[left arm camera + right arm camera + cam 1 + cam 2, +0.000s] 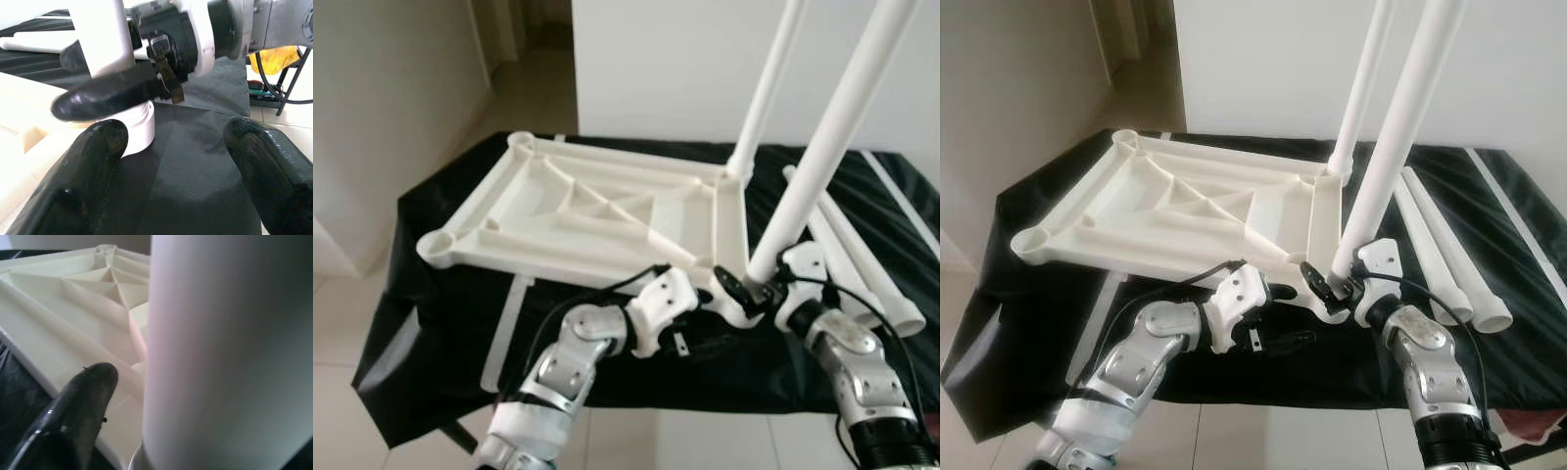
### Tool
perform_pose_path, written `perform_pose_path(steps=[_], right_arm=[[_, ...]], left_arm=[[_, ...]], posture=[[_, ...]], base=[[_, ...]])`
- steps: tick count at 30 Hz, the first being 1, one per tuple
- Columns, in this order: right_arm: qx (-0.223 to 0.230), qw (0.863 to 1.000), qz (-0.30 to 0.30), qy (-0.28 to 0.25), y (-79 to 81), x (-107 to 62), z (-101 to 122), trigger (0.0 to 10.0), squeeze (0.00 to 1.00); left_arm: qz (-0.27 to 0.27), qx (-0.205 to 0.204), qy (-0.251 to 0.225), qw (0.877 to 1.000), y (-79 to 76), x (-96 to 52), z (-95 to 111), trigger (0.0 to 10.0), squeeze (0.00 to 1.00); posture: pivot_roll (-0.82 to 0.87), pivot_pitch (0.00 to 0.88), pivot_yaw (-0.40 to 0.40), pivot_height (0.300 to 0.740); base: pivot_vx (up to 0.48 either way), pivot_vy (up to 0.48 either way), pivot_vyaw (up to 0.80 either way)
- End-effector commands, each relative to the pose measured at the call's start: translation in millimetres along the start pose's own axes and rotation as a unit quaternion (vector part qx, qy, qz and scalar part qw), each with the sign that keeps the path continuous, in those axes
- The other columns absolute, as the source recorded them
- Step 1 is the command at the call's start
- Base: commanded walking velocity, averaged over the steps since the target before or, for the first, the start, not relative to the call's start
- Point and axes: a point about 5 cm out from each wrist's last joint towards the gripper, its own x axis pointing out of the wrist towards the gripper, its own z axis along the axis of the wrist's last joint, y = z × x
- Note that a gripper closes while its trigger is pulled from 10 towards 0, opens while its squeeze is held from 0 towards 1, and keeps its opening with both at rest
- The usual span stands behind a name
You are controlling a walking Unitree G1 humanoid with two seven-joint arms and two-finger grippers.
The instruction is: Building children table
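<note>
A white plastic table top (pixel 524 211) lies upside down on a black-covered table. One white leg (pixel 769 88) stands upright in its far right corner socket. A second leg (pixel 832 147) stands at the near right corner, and my right gripper (pixel 1332 287) is open around its base. The right wrist view shows that leg (pixel 225 347) close up beside one black finger (pixel 73 421). My left gripper (pixel 1285 315) hovers open just left of that corner, by the top's front edge, its fingers (pixel 98 152) wide apart with nothing between them.
Two loose white legs (pixel 862 264) lie on the black cloth (pixel 440 323) right of the top. A white strip (pixel 504 333) hangs over the cloth's front edge. A white wall stands behind, with tiled floor below. A yellow object (pixel 281 54) sits beyond the table.
</note>
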Motion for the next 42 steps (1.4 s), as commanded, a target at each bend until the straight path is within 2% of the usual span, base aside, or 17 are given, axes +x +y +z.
perform_pose_path(steps=[1,2,4,5,13,14,22,24,26,29,32,33,34,36,38,40,42], right_arm=[[-0.009,1.0,0.025,0.014,-0.4,2.8,-3,4.2,0.0],[-0.007,0.999,0.032,0.02,-3.0,1.9,-5,0.5,0.0],[-0.006,0.999,0.033,0.021,-3.6,1.6,-6,0.5,0.0],[-0.004,0.999,0.037,0.025,-3.9,0.6,-7,0.0,0.0],[-0.002,0.998,0.047,0.036,-5.0,-4.3,-13,0.0,0.0],[-0.003,0.999,0.033,0.041,-6.4,-5.2,-15,10.0,0.0],[0.015,0.999,-0.019,0.037,-6.8,-3.7,-19,10.0,0.0],[0.021,0.998,-0.044,0.025,-6.7,-2.0,-17,10.0,0.0],[0.033,0.994,-0.105,0.004,-6.9,1.2,-13,10.0,0.0],[0.035,0.992,-0.123,-0.002,-6.7,1.8,-13,10.0,0.0],[0.056,0.981,-0.184,-0.011,2.0,5.0,-10,10.0,0.0],[0.056,0.981,-0.184,-0.011,2.0,5.0,-10,10.0,0.0],[0.065,0.969,-0.238,0.001,3.7,4.9,-12,10.0,0.0],[0.077,0.949,-0.305,0.008,8.4,4.1,-12,10.0,0.0],[0.082,0.943,-0.321,0.005,10.9,4.2,-12,10.0,0.0],[0.113,0.915,-0.387,0.006,20.1,6.1,-12,10.0,0.0],[0.129,0.897,-0.424,0.012,28.2,8.8,-13,10.0,0.0]], left_arm=[[0.047,0.003,0.002,0.999,4.7,0.4,0,10.0,0.0],[0.048,0.002,0.0,0.999,4.5,-0.2,0,10.0,0.0],[0.049,0.001,0.0,0.999,4.4,-0.3,1,10.0,0.0],[0.049,0.001,0.0,0.999,4.3,-0.4,0,10.0,0.0],[0.049,0.0,0.0,0.999,4.0,-1.1,1,10.0,0.0],[0.047,0.0,0.0,0.999,3.9,-0.8,1,10.0,0.0],[0.04,0.002,-0.002,0.999,3.0,1.0,3,10.0,0.0],[0.04,0.002,-0.003,0.999,3.0,1.2,4,10.0,0.0],[0.038,0.003,-0.003,0.999,2.9,1.2,4,10.0,0.0],[0.038,0.003,-0.003,0.999,2.8,1.2,4,10.0,0.0],[0.038,0.002,-0.004,0.999,2.2,0.1,4,10.0,0.0],[0.038,0.002,-0.004,0.999,2.2,0.1,4,10.0,0.0],[0.037,0.001,-0.004,0.999,1.8,-0.3,4,10.0,0.0],[0.037,0.0,-0.004,0.999,1.0,-0.7,4,10.0,0.0],[0.037,-0.001,-0.004,0.999,0.8,-0.7,4,10.0,0.0],[0.036,-0.005,-0.006,0.999,0.3,-1.0,5,10.0,0.0],[0.035,-0.007,-0.007,0.999,-0.5,-1.1,5,10.0,0.0]], posture=[[0.04,0.0,-0.052,0.74],[0.04,0.0,-0.054,0.74],[0.04,0.0,-0.054,0.74],[0.04,0.0,-0.055,0.74],[0.04,0.0,-0.048,0.74],[0.03,0.0,-0.044,0.74],[0.02,0.0,-0.033,0.74],[0.02,0.0,-0.03,0.74],[0.02,0.0,-0.029,0.74],[0.02,0.0,-0.029,0.74],[0.02,0.0,-0.029,0.74],[0.02,0.0,-0.029,0.74],[0.02,0.0,-0.028,0.74],[0.02,0.0,-0.028,0.74],[0.02,0.0,-0.028,0.74],[0.01,0.0,-0.025,0.74],[0.01,0.0,-0.024,0.74]], base=[[0.0,0.0,0.0],[0.0,0.0,0.0],[0.0,0.0,0.0],[0.0,0.0,0.0],[0.0,0.0,0.0],[0.0,0.0,0.0],[0.0,0.0,0.0],[0.0,0.0,0.0],[0.0,0.0,0.0],[0.0,0.0,0.0],[0.0,0.0,0.0],[0.0,0.0,0.0],[0.0,0.0,0.0],[0.0,0.0,0.0],[0.0,0.0,0.0],[0.0,0.0,0.0],[0.0,0.0,0.0]])
